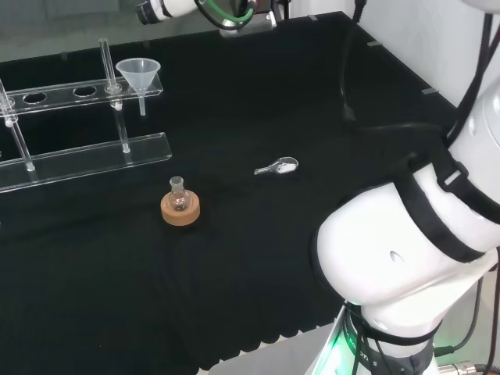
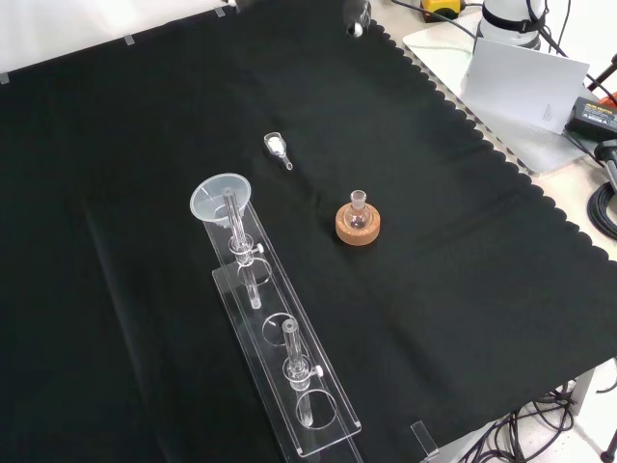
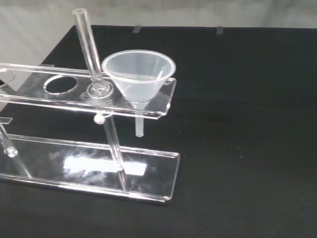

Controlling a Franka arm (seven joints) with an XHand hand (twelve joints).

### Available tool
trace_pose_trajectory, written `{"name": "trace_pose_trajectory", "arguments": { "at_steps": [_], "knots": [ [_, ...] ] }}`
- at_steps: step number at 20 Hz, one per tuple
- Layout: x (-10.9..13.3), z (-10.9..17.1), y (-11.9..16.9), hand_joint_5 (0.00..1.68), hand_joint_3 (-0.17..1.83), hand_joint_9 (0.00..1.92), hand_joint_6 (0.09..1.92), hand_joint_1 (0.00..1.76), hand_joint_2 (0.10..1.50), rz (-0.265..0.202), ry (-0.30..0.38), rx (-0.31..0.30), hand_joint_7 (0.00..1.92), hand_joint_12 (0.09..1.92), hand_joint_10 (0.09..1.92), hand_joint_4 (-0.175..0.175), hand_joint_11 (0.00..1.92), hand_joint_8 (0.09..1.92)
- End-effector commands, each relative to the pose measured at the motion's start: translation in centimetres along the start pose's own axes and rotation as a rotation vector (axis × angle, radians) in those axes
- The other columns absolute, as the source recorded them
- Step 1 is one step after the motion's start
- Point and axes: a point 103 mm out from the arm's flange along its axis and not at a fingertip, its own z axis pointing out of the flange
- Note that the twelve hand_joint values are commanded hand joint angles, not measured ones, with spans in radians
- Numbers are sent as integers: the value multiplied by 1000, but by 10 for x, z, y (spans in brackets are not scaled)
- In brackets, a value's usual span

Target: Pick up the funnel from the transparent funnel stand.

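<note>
Working from the head view, nearest to me is the arm's own white link; the hand is at the top edge of the view, raised well above the bench, and I cannot tell whether it is released or clenched, so I will confirm that before any approach.

Next out, toward the middle of the black-cloth bench (image 1: 258, 266), stands a small clear round-bottomed flask (image 1: 179, 197) on a cork ring stand (image 1: 180, 209). Well apart from it lies a small clear scoop holding something white (image 1: 279, 166). Both are obstacles only; I judge that my path should pass clear of them.

Farther still, near the bench's far-left corner in this view, is the transparent two-tier funnel stand (image 1: 86, 148). The translucent white plastic funnel (image 1: 138, 74) sits upright in the end hole of the upper tier, its stem hanging through below the plate, as the wrist view (image 3: 139, 74) confirms. A clear upright rod (image 3: 88, 49) rises just beside the funnel's cone.

Recommended procedure, as I judge it:
1. Approach from the stand's free end, away from the rod.
2. Close the fingers round the cone below its rim.
3. Lift straight up until the stem clears the hole; any sideways pull may tip the light stand.
</note>
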Motion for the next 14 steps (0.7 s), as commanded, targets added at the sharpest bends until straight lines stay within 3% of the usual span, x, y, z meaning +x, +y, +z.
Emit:
{"name": "trace_pose_trajectory", "arguments": {
  "at_steps": [1, 4, 7, 10, 14],
  "knots": [
    [20, 3, 17, 0, 28, 0, 87, 291, 639, -84, -21, 6, 0, 87, 87, 63, 0, 87],
    [24, 7, 23, 0, 26, 0, 87, 301, 638, -96, -42, 2, 0, 87, 87, 58, 10, 87],
    [22, 16, 41, 0, 24, 0, 87, 303, 639, -66, -18, 35, 0, 87, 87, 55, 25, 87],
    [26, 26, 59, 0, 23, 0, 87, 306, 640, -95, 4, 78, 0, 87, 87, 53, 39, 87],
    [29, 35, 79, 0, 22, 0, 87, 315, 642, -115, 3, 84, 0, 87, 87, 52, 47, 87]
  ]
}}
